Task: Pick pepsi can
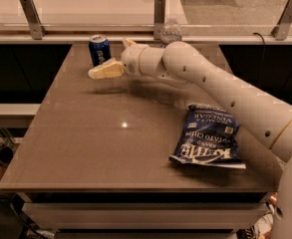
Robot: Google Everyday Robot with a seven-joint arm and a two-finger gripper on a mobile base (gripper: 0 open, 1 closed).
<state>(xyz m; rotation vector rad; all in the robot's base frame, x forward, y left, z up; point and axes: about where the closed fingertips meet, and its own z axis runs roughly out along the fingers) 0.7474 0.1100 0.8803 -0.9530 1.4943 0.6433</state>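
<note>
The pepsi can stands upright near the far left corner of the brown surface, its silver top facing up and its dark-blue side toward the camera. The white arm reaches in from the right and crosses the back half of the surface, ending in the end effector just to the right of the can. One cream finger lies low and points left, passing just in front of the can's base. A second, shorter cream tip shows higher up and further back, by the wrist. From this angle the two seem spread apart with nothing clamped between them, though the view is too poor to be sure. Whether the low finger touches the can cannot be told.

A clear water bottle stands at the far edge of the surface, partly hidden behind the arm. A blue chip bag lies flat toward the near right, well apart from the can, its white lettering upside down to the camera.
</note>
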